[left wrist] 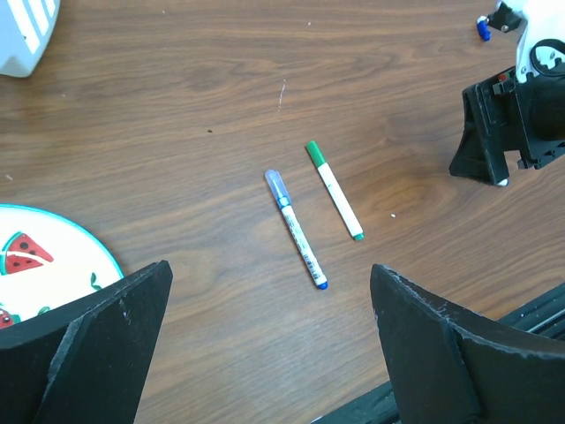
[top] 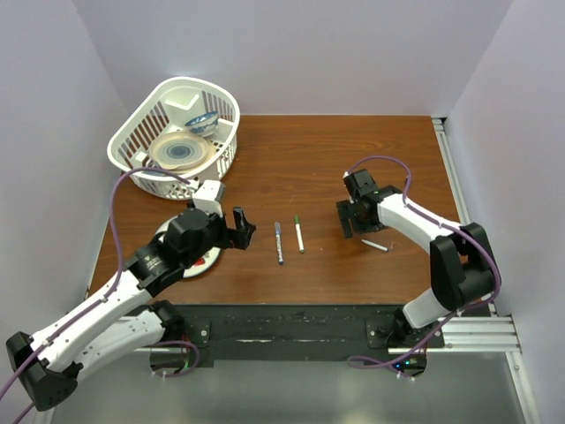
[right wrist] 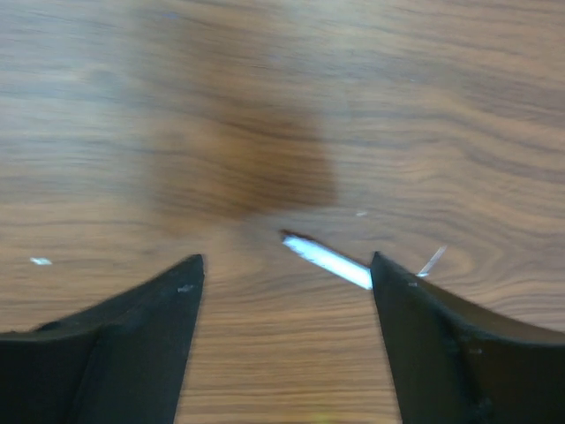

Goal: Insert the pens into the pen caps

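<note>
Currently, notes ahead of the next grasp:

1. Location. Two pens lie side by side, not touching, on the table (top: 335, 150) between the arms: the purple-capped pen (left wrist: 296, 228) and the green-capped pen (left wrist: 334, 190). Each looks to have a cap already seated on one end. The third pen (top: 374, 246) lies well apart from them, just beside the right gripper (top: 353, 228).
2. Handling (judgement). Treat these pens as very light, stiff and smooth. They lie flat, so a nudge from one finger will likely roll or skid them. The plastic should not be fragile, but the tip can smear.
3. Where to take hold. Grip the third pen across the middle of its white barrel. Set the fingers square to its length and leave the tip end free for a cap.
4. Unknown. The right wrist view is blurred. You cannot tell whether the third pen carries a cap, and no loose cap shows clearly.
5. Right arm. The elbow is folded back and the wrist reaches toward the centre. The fingers point down and stand apart on nothing. The pen's barrel shows between the two fingers, reaching over to one.
6. Left arm. It is stretched forward over the watermelon plate (left wrist: 35, 256). The left gripper (top: 243, 226) faces the pair of pens, its fingers spread wide and empty.
</note>
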Tool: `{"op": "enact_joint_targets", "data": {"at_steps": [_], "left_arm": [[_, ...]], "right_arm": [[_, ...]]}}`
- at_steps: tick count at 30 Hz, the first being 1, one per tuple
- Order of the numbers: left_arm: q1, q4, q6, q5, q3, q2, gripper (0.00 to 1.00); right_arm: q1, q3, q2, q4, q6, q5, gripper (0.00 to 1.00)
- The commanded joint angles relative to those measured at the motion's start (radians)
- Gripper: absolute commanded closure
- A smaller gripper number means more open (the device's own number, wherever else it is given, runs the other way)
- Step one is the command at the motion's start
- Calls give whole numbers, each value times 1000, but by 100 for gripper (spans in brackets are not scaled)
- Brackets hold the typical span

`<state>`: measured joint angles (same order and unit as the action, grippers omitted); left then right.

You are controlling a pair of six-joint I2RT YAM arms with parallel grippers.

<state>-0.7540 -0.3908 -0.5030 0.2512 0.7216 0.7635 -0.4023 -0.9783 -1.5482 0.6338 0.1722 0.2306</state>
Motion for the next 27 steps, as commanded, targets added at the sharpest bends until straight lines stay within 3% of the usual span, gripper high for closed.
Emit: {"op": "enact_joint_targets", "data": {"at_steps": [1,3,23,27], "left_arm": [[-1,0,26,37,-10,-26,0],[1,-16,15,69,-7,-29,0],[1,-14,-5,112,-8,-36,0],[-1,-10,-5,105,-10,-36,0]], "right_arm": [[80,-49,-18,42,-89,-111,30],[103,-57,-49,58,-91,-117,36],[180,-85,-171,64,-83,-182,57],[180,-86,-156,34,20,-134,51]]}}
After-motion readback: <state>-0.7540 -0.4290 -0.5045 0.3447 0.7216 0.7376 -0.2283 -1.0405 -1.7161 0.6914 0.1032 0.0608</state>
